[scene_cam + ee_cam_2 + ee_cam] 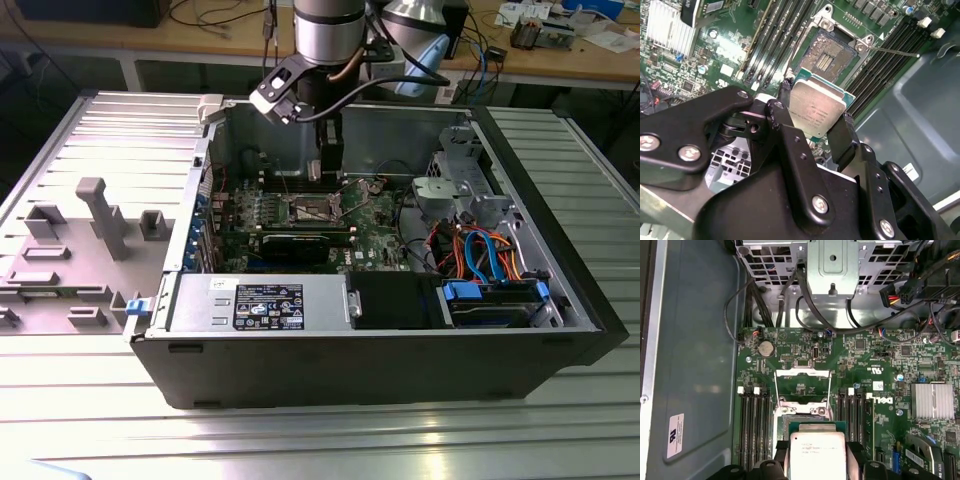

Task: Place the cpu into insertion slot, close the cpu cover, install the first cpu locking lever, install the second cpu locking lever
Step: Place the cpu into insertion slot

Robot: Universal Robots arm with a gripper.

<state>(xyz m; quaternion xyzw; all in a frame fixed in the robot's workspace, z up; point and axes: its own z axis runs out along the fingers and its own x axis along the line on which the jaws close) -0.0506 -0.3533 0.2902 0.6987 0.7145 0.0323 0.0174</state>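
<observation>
Fingers (841, 137) of the gripper (815, 116), matte black and blocky, clamp the cpu (817, 107) by two opposite edges. In both wrist views the chip hangs above the near edge of the socket and is not seated. Its top is a smooth, silver-grey metal square on a thin green rim. Beyond it lies the insertion slot (826, 54), a dark, finely grained square inside a shiny metal surround, open and bare. The cpu cover (802, 373), a thin bright frame with a square window, stands folded open past the slot in the first wrist view. A wire-thin locking lever (895, 50) juts free beside the socket. On this evidence none of the four steps is complete: placing is under way, and the cover and both levers are not yet done. Farther off, the green motherboard (375, 225) sits in the dark sheet-metal computer case (350, 360), centre of the exterior view, on a ribbed aluminium tabletop (300, 440).
</observation>
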